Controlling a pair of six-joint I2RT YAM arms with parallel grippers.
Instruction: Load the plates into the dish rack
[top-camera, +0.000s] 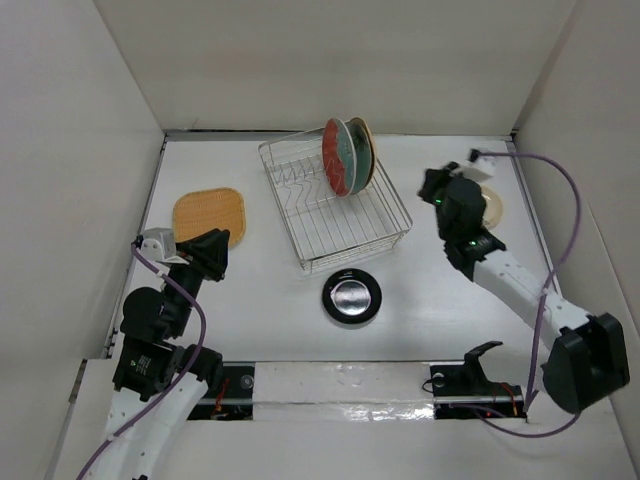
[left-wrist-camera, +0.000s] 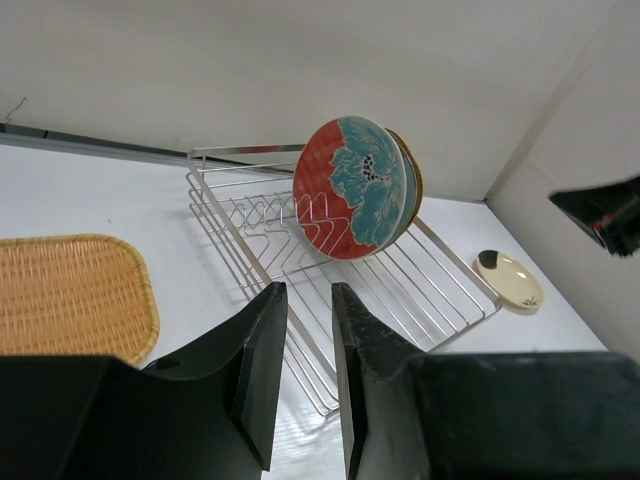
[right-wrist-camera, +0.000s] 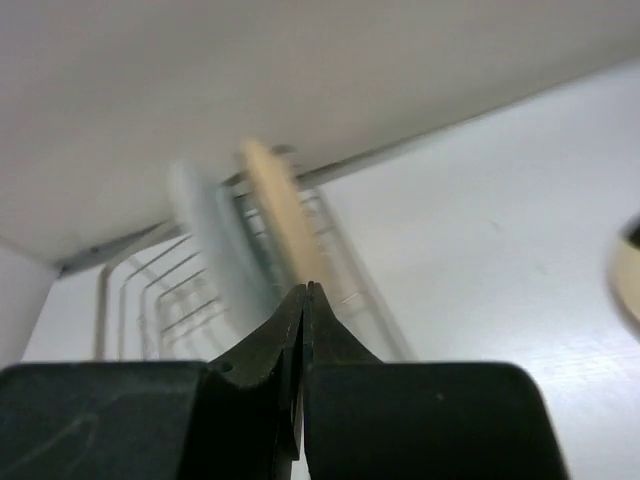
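Observation:
The dish rack (top-camera: 300, 215) stands at mid-table with three plates upright in its far right corner: the red one with a teal flower (top-camera: 338, 160) in front, a pale green one behind it, and a beige one (top-camera: 364, 148) at the back. An orange-tan woven plate (top-camera: 210, 215) lies flat to the left of the rack. A glossy black plate (top-camera: 352, 297) lies in front of it. A small cream plate (top-camera: 492, 208) lies to the right, partly under my right arm. My left gripper (top-camera: 212, 255) (left-wrist-camera: 308, 290) hovers just below the woven plate (left-wrist-camera: 65, 295), open a little and empty. My right gripper (top-camera: 432, 186) (right-wrist-camera: 308, 288) is shut on nothing, right of the rack.
White walls close in the table on three sides. In the right wrist view, the pale green plate (right-wrist-camera: 215, 240) and the beige plate (right-wrist-camera: 280, 215) are blurred beyond the fingertips. In the left wrist view, the rack (left-wrist-camera: 440, 290), the red plate (left-wrist-camera: 350, 190) and the cream plate (left-wrist-camera: 510, 280) lie ahead.

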